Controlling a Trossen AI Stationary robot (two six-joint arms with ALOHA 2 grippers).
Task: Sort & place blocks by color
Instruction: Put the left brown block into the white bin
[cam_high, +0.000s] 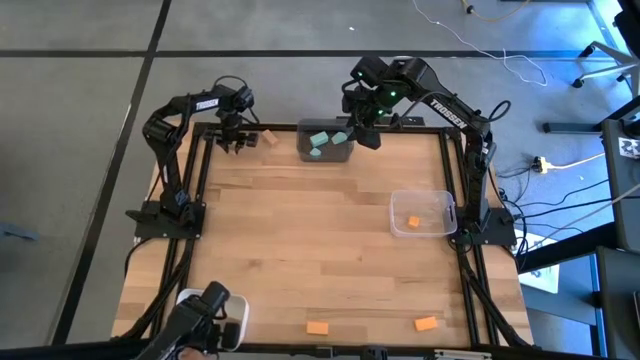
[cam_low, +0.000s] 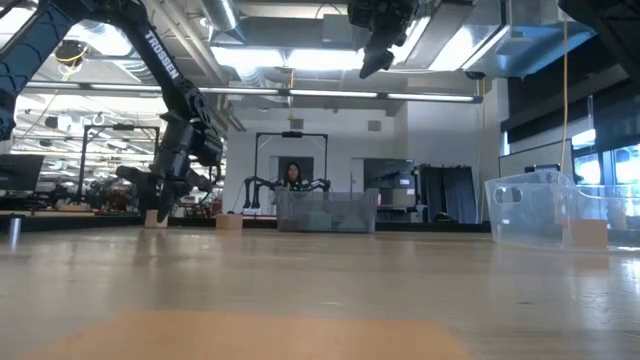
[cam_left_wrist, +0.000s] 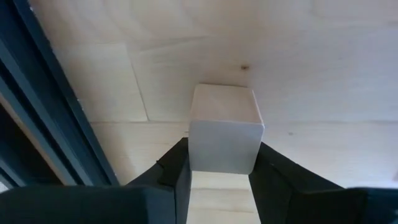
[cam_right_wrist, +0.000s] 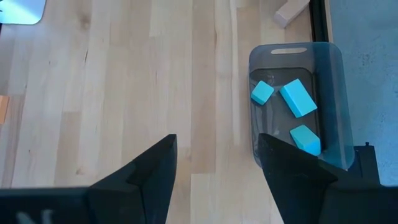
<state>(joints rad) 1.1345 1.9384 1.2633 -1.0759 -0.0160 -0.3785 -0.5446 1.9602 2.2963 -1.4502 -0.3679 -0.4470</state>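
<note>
Fingers of the left gripper (cam_left_wrist: 219, 168) stand on either side of a pale tan wood block (cam_left_wrist: 224, 127), their inner faces right against its flanks, so the jaws look closed down on it or all but; the block still sits on the table (cam_high: 320, 230), not lifted. It lies straight ahead between the fingertips, at the table's far left corner just inside the dark frame rail (cam_left_wrist: 56, 118). It is a small near-cube of light, unpainted wood with softly rounded edges. A second tan block (cam_high: 268, 138) lies just beside this spot, toward the dark grey bin (cam_high: 326, 153), which holds three teal blocks (cam_right_wrist: 297, 98). The right gripper (cam_right_wrist: 217, 168) hangs above that bin, jaws wide apart and empty. A clear bin (cam_high: 424, 213) with one orange block sits on the right side; two more orange blocks (cam_high: 317, 327) lie near the front edge.
</note>
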